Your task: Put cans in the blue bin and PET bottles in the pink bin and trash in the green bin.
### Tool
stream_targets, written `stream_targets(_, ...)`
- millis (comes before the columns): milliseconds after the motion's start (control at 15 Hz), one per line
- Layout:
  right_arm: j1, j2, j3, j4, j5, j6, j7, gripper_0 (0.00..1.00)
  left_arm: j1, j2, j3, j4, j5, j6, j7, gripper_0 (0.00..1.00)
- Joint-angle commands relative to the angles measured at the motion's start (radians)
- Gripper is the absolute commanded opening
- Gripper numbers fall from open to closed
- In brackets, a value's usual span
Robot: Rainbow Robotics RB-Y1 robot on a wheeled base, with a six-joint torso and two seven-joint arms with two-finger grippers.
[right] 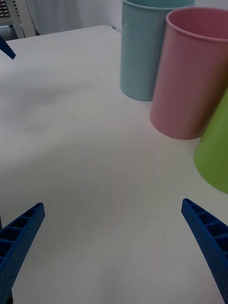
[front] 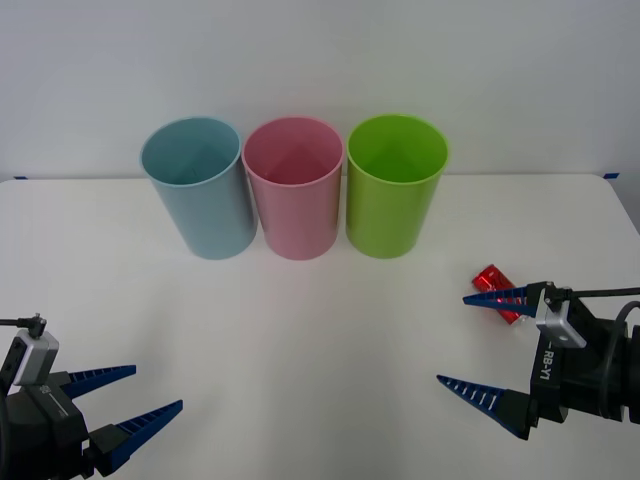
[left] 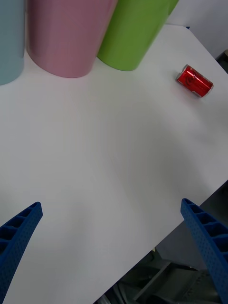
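Bins, blue bin [front: 200, 190], pink bin [front: 294, 190], green bin [front: 394, 188], line the bench [front: 320, 330] at twelve o'clock, red can [front: 499, 291] lying at three o'clock beside the open right gripper [front: 482, 342], left gripper [front: 130, 395] open at eight o'clock.

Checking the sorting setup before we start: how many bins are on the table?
3, in a row at the table's far edge: the blue bin on the left, the pink bin in the middle, the green bin on the right.

Open table [front: 300, 340] lies before three touching bins [front: 294, 190]; a can [front: 497, 290] lies right.
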Motion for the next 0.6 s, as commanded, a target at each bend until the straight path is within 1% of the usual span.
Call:
stream_targets(67,0.0,0.0,0.0,0.0,0.0,0.0,0.0,1.0,0.0,0.0,0.0,0.0,0.0,0.0,0.0,1.0)
stream_targets(200,0.0,0.0,0.0,0.0,0.0,0.0,0.0,1.0,0.0,0.0,0.0,0.0,0.0,0.0,0.0,1.0)
stream_targets(267,-0.002,0.028,-0.002,-0.008,-0.026,-0.003,0.003,1.0,0.0,0.0,0.0,0.0,0.0,0.0,0.0,1.0)
stream_targets(333,-0.002,0.025,-0.029,-0.028,-0.058,-0.015,0.003,1.0,0.0,0.0,0.0,0.0,0.0,0.0,0.0,1.0)
stream_targets(467,0.008,0.017,-0.075,-0.048,-0.086,-0.017,-0.003,1.0,0.0,0.0,0.0,0.0,0.0,0.0,0.0,1.0)
stream_targets(600,0.011,-0.006,-0.123,-0.048,-0.11,-0.017,-0.008,1.0,0.0,0.0,0.0,0.0,0.0,0.0,0.0,1.0)
